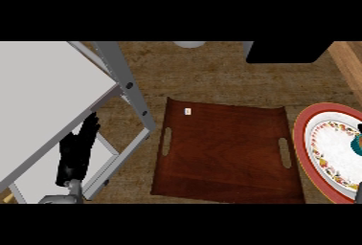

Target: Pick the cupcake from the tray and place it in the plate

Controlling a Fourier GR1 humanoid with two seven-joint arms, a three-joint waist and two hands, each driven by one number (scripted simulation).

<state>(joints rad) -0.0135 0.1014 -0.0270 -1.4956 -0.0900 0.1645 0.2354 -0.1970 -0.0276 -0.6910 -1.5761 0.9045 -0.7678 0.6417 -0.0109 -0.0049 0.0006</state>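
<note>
Head view, looking steeply down. The desk (pixel 212 72) has a mottled brown, wood-grained top. At centre I see the tray (pixel 226 153), a dark reddish-brown wooden slab, roughly rectangular, with a slot handle cut near each short side and a small pale tag near its upper left corner. Just beside its right edge lies the plate (pixel 311 143): round, with a red rim, a patterned band and a white centre, cut off by the frame. The cupcake (pixel 357 143) rests on the plate at the far right edge, showing only as a teal and dark sliver. At left, a grey metal frame (pixel 130 88) borders a flat white panel. My left robot hand (pixel 76 150), black, rests there with fingers straight and together, holding nothing. The right robot hand only just shows at the lower right edge, by the plate.
</note>
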